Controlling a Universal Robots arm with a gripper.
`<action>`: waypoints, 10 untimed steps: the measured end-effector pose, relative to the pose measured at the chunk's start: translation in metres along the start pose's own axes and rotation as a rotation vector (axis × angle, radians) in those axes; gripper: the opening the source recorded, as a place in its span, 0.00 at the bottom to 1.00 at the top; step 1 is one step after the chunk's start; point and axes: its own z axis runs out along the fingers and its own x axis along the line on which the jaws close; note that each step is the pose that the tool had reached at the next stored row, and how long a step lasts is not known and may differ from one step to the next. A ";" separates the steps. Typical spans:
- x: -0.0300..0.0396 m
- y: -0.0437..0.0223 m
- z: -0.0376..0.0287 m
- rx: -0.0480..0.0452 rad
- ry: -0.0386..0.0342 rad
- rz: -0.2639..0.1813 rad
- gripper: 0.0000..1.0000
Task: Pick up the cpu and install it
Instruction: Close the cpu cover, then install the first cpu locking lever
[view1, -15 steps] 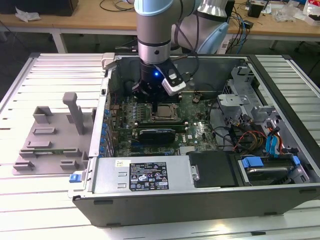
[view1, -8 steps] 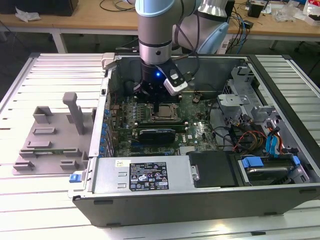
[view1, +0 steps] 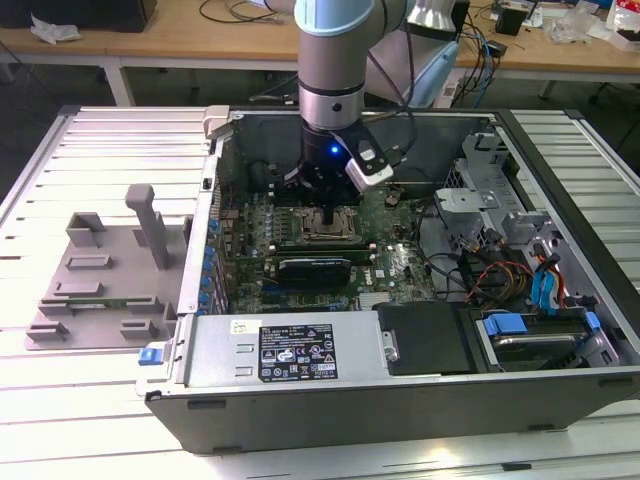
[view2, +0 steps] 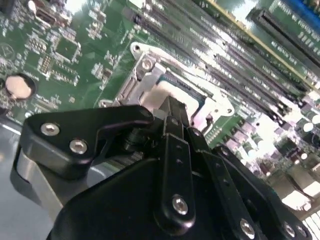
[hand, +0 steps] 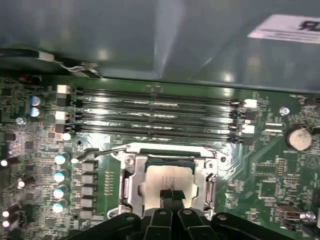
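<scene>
— Where is the small silvery-grey square cpu (hand: 162, 176) seen?
— Seated in the metal socket frame (hand: 129, 175) (beside black memory slots (hand: 155, 114)); the black gripper (hand: 171, 196) is held over it, fingers pressed together.

Slatted table (view1: 70, 410); seemingly wooden bench (view1: 150, 45) behind.

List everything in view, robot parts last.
Slatted table: one, white, under everything.
Open metal computer case: one, grey, on the table.
Motherboard: one, green, inside the case.
Metal socket frame: one, silver, on the motherboard.
Flat square cpu: one, silvery-grey, in the socket frame, under the gripper.
Memory slots: eight, black, four on each side of the socket frame.
Plastic fixture: one, grey, on the table, the exterior view's left.
Gripper: one, black, shut, tips at the cpu's top.
Robot arm: one, grey, above the case.
</scene>
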 end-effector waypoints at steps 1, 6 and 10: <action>-0.0004 -0.0002 -0.0065 -0.0002 -0.0002 0.000 0.11; -0.0012 -0.0010 -0.0248 -0.0004 -0.0003 0.000 0.11; -0.0012 -0.0010 -0.0262 -0.0002 -0.0001 0.000 0.11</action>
